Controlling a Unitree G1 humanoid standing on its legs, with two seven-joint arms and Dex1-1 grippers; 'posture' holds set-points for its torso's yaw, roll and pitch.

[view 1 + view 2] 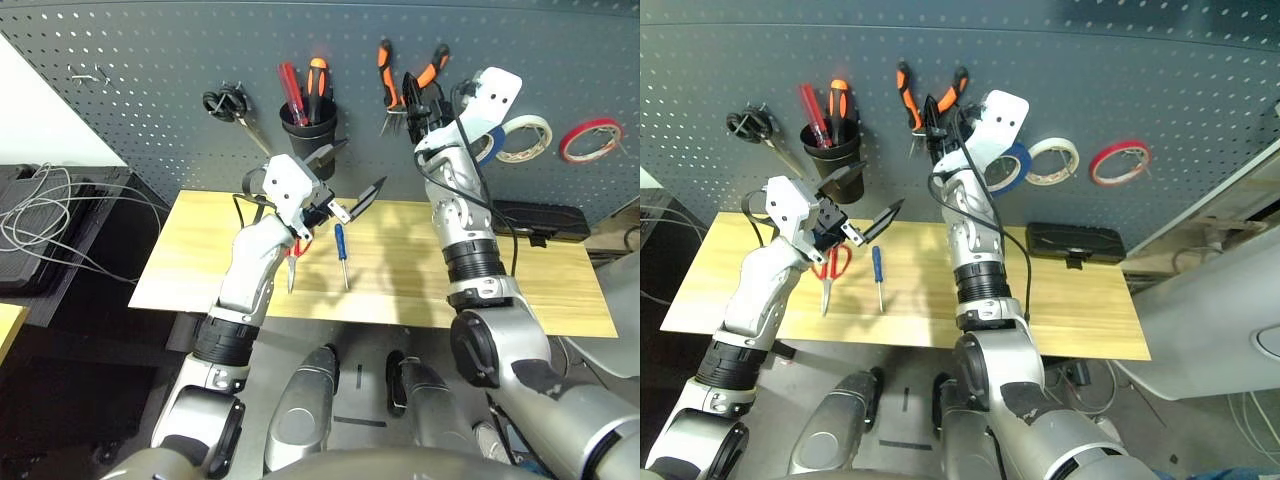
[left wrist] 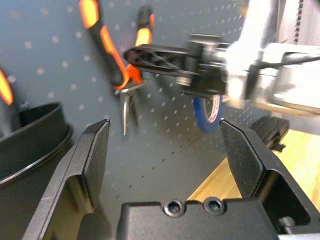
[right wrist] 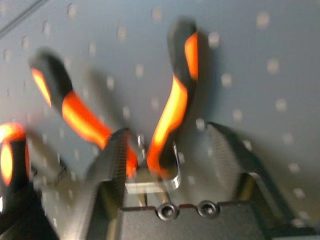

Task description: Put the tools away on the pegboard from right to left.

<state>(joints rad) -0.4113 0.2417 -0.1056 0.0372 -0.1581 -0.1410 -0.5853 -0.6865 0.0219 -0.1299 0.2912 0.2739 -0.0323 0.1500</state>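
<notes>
The pliers [image 1: 411, 84] hang on the pegboard [image 1: 150, 70], the right gripper [image 3: 165, 150] up at them with jaws spread around their joint. Beside them a black cup [image 1: 309, 128] holds screwdrivers. The left gripper [image 1: 352, 200] hovers, jaws released, above the blue-handled screwdriver [image 1: 341, 250] and red-handled scissors [image 1: 828, 272] on the tabletop [image 1: 540, 290].

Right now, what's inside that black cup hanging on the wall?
The black cup on the pegboard holds a red-handled tool and an orange-and-black-handled one. Their tips are hidden inside.
</notes>
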